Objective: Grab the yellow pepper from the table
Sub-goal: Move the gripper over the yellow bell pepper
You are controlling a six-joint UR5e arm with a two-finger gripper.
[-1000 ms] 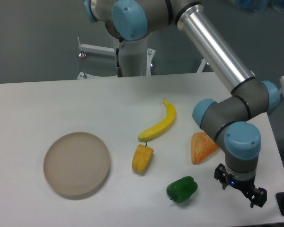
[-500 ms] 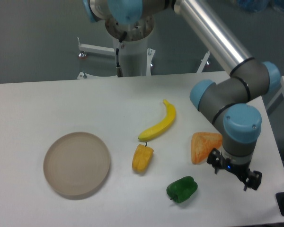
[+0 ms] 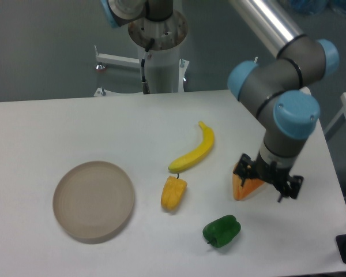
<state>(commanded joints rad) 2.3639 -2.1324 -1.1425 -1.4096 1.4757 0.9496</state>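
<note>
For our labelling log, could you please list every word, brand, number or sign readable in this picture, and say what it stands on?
None: no readable text, number or sign shows anywhere.
The yellow pepper, banana, green pepper, orange wedge and round plate bear no labels.
The table is plain white.
The arm and its claw show no legible marking; anything there is too small to read.

A plain dull grey-green wall (image 3: 40,46) is seen behind the scene, evenly and softly lit. A white metal frame with a tubular crossbar (image 3: 118,59) is set against it. Blurred blue objects (image 3: 311,6) are glimpsed in the upper right corner.
</note>
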